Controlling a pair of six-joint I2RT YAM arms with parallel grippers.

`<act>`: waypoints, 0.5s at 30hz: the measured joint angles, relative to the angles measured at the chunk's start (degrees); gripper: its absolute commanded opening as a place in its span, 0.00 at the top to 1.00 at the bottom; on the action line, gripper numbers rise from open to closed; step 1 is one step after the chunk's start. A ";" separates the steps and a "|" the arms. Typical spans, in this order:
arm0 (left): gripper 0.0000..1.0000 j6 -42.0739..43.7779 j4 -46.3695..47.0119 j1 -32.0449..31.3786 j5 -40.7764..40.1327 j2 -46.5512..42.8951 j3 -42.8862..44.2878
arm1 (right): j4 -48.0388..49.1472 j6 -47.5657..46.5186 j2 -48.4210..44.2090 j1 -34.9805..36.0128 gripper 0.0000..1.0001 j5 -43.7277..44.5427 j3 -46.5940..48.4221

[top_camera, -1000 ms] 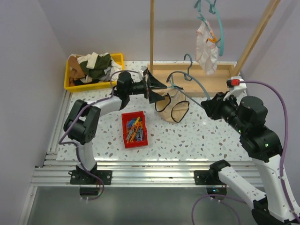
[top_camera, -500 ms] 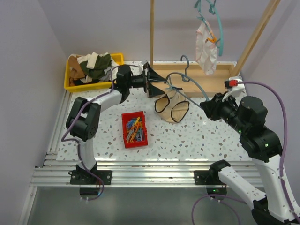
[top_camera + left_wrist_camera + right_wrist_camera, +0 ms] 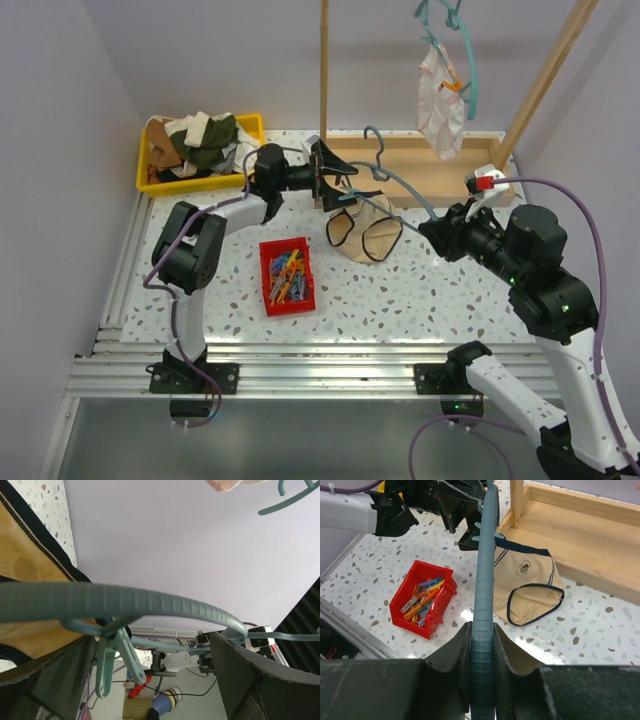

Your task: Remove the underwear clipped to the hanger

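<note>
The beige underwear (image 3: pixel 365 225) with black trim hangs from a clip on a teal hanger (image 3: pixel 400 190) and rests partly on the table. My right gripper (image 3: pixel 440 232) is shut on the hanger's bar, seen in the right wrist view (image 3: pixel 484 605) with the briefs (image 3: pixel 525 577) beyond. My left gripper (image 3: pixel 325 180) is open, its jaws either side of the teal clip (image 3: pixel 112 655) under the hanger bar (image 3: pixel 150 600), not touching it. The beige fabric (image 3: pixel 30 570) lies to the left there. The white-pink underwear (image 3: pixel 440 95) hangs clipped to a second teal hanger (image 3: pixel 465 50) on the rack.
A red bin (image 3: pixel 287 276) of coloured clips sits in front of the left gripper. A yellow tray (image 3: pixel 200 150) of clothes is at the back left. The wooden rack base (image 3: pixel 440 165) and its upright post (image 3: pixel 324 70) stand just behind the hanger.
My right gripper has hardly moved. My left gripper has moved slightly back, closing in around the clip.
</note>
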 measured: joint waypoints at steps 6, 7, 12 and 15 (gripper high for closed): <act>0.14 -2.32 2.34 -0.66 0.42 1.25 -0.15 | 0.00 -1.29 0.09 0.00 1.00 -1.38 0.00; 0.17 -2.75 3.06 -0.68 0.44 1.31 -0.15 | 0.00 -1.38 0.11 0.00 1.00 -1.51 0.00; 0.43 -5.25 7.37 -0.70 0.44 1.90 -0.55 | 0.22 -1.55 0.11 0.00 1.00 -1.90 0.28; 0.59 -7.32 10.58 -0.74 0.46 2.64 -1.22 | 0.59 -1.55 0.00 0.00 1.00 -1.81 0.48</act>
